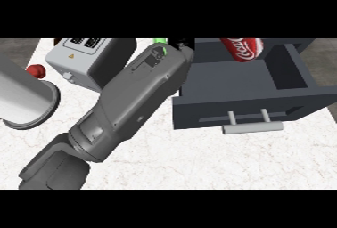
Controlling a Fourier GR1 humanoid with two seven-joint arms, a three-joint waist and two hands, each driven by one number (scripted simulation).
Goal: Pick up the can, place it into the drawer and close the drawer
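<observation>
**Not yet inside: the can is above the open drawer**

The red soda can with white lettering (pixel 242 49) is still above the dark grey drawer (pixel 227 84), at its far end near the picture's upper edge, tilted. The drawer stands pulled out over the white marbled desk (pixel 217 160), its pale grey bar handle (pixel 252 127) facing the viewer. Just left of the drawer a grey forearm (pixel 132 102) runs up from the lower left toward the drawer's far corner. Only a black scrap of its hand (pixel 180 42) shows there, so whether the fingers are wide or curled cannot be told. Further left sit a light grey box (pixel 82 60), a red knob (pixel 35 70) and a shiny metal cylinder (pixel 23 100).
</observation>
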